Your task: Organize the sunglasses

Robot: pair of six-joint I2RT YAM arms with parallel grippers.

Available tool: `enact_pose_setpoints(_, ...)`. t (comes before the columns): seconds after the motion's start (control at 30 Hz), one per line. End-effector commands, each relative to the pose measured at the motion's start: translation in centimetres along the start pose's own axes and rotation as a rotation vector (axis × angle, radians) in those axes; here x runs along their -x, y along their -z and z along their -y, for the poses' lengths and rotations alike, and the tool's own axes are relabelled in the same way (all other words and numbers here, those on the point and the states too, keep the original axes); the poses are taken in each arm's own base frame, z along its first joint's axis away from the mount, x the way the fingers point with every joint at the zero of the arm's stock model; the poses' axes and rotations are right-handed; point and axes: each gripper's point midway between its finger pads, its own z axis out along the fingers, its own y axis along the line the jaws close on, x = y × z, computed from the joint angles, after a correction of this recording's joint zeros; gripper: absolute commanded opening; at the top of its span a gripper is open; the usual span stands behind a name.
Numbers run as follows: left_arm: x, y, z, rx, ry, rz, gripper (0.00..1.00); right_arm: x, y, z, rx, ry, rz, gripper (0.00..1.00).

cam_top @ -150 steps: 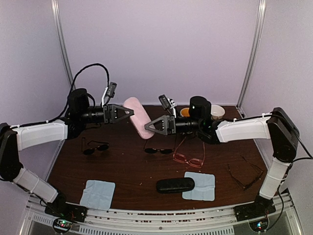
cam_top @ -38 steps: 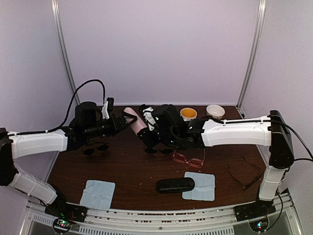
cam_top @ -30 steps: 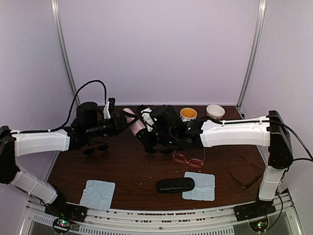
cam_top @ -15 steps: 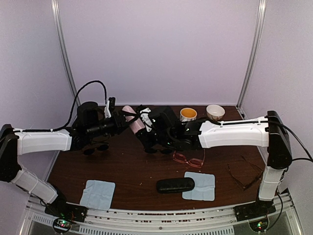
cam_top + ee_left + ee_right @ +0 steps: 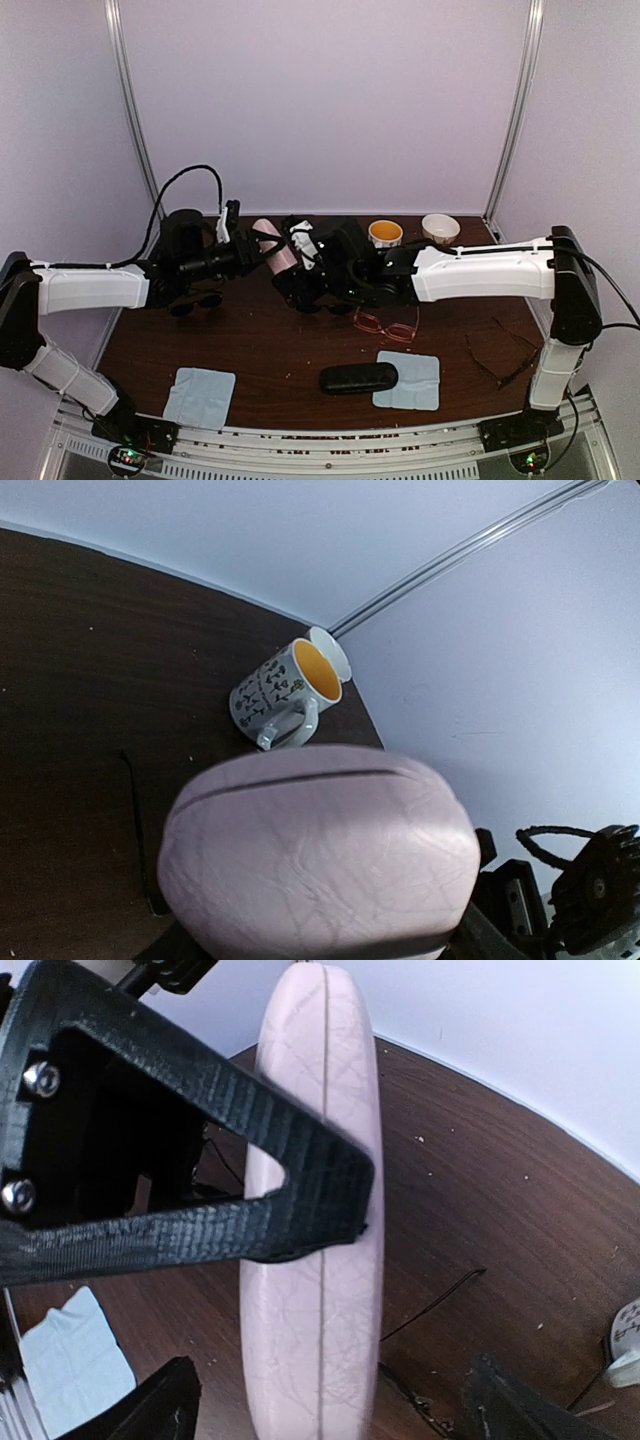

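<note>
Four pairs of sunglasses lie loose on the surface (image 5: 260, 345), and I place them from the black case (image 5: 358, 378) at the front. The red-framed pair (image 5: 385, 325) sits just behind it. One dark-lensed pair (image 5: 335, 309) lies farther behind, under my right arm, and another dark pair (image 5: 185, 307) lies behind and well left. The thin-framed pair (image 5: 500, 372) is off to its right. Above and behind the black case, my left gripper (image 5: 258, 245) pinches the pink case (image 5: 272, 248), seam closed. My right gripper (image 5: 290, 268) stands spread around it, fingers apart from it. I judge the job barely begun: nothing is packed, and the pink case needs opening first.
</note>
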Motion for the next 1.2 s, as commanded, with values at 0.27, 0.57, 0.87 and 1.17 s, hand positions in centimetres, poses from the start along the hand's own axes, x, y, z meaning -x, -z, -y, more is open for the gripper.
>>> enact_pose_setpoints(0.27, -1.6, 0.3, -1.0, 0.074, -0.294, -0.125, 0.0, -0.6, 4.1, 2.6, 0.267, -0.04, -0.051, 1.0)
enact_pose_setpoints(0.57, -2.5, -0.3, 2.0, -0.101, -0.384, -0.195, 0.0, -1.1, 4.8, 0.9, 0.49, -0.113, -0.095, 0.99)
enact_pose_setpoints(0.87, -3.4, 0.2, 3.4, -0.193, -0.388, -0.235, 0.0, -0.6, 4.2, -0.6, 0.574, -0.168, -0.083, 0.97)
enact_pose_setpoints(1.17, -3.9, 1.1, 5.7, -0.317, -0.381, -0.251, 0.0, -1.2, 2.8, -0.6, 0.565, -0.166, -0.102, 0.96)
